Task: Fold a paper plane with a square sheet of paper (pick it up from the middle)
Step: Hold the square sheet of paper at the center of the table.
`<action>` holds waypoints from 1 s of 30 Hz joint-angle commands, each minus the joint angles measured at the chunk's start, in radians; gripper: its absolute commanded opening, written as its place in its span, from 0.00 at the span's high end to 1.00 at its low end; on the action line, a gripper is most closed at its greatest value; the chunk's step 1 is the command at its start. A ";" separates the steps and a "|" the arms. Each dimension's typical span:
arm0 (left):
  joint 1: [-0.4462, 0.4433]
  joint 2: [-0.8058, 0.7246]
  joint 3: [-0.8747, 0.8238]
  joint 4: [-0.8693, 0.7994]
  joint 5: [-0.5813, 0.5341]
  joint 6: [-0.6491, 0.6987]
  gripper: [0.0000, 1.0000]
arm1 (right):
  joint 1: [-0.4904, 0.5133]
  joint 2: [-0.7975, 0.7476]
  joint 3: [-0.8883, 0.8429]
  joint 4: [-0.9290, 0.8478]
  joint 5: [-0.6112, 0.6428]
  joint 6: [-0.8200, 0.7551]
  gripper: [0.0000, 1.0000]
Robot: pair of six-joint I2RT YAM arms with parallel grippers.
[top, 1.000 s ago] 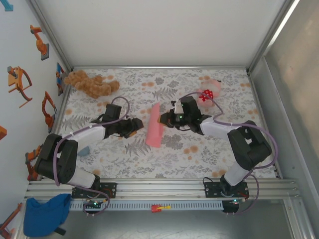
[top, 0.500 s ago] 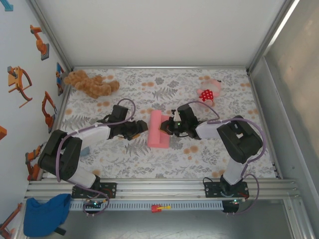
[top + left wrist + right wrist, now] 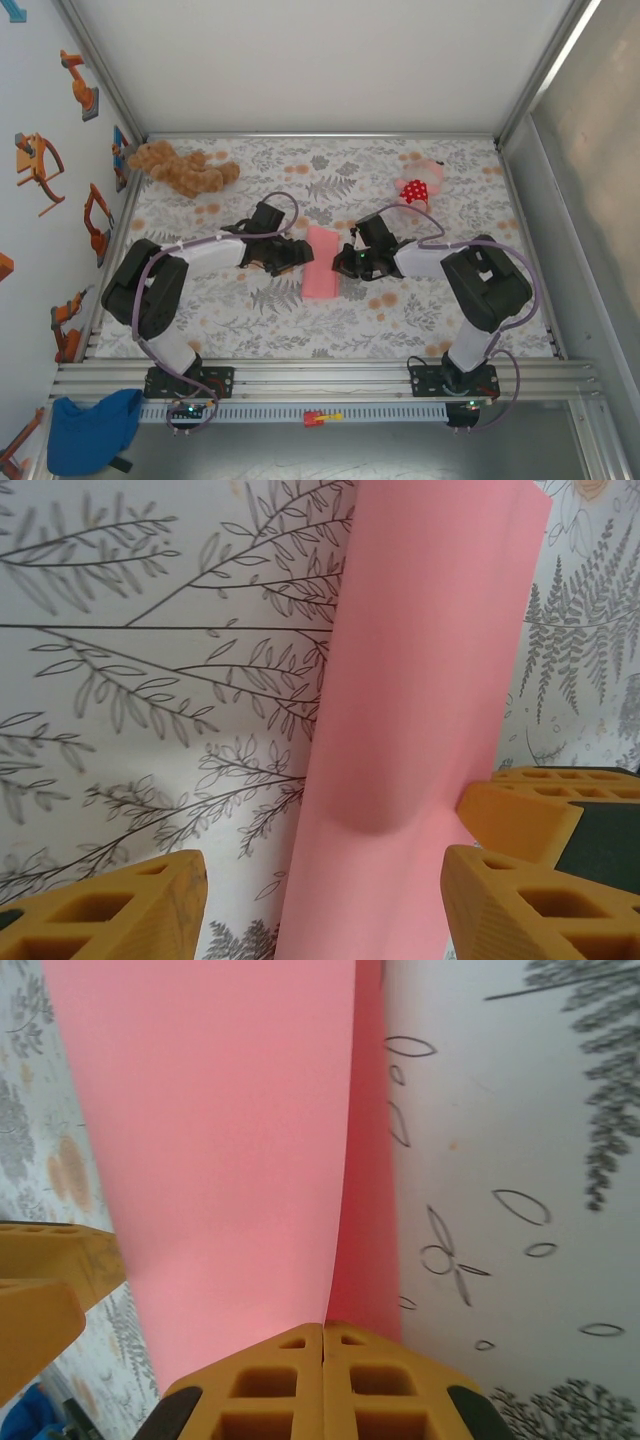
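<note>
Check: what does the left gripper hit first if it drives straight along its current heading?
The pink paper: it lies right ahead, already inside the open left gripper. The right gripper, shut on the paper's edge, sits just off that line; depth is unclear.

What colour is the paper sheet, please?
The paper is salmon pink; clearest in left wrist view.

left black-and-white arm [image 3: 200, 256]: stretched right, low over mid-table | left orange two-finger gripper [image 3: 296, 253]: jaws apart | right black-and-white arm [image 3: 432, 262]: stretched left | right orange two-finger gripper [image 3: 345, 262]: pinched onto salmon-pink folded paper sheet [image 3: 322, 262]
</note>
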 commanded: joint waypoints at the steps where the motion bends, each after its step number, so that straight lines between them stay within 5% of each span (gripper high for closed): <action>1: -0.019 0.040 0.051 -0.061 -0.032 0.024 0.39 | 0.000 -0.032 0.033 -0.068 0.044 -0.045 1.00; 18: -0.037 0.143 0.115 -0.105 -0.095 -0.022 0.58 | -0.014 0.018 0.107 -0.114 -0.012 -0.098 1.00; 24: -0.037 0.179 0.118 -0.124 -0.133 -0.050 0.64 | -0.044 -0.040 0.120 -0.173 0.034 -0.114 0.78; 30: -0.037 0.213 0.124 -0.125 -0.145 -0.063 0.68 | -0.070 -0.099 0.124 -0.226 0.079 -0.148 0.73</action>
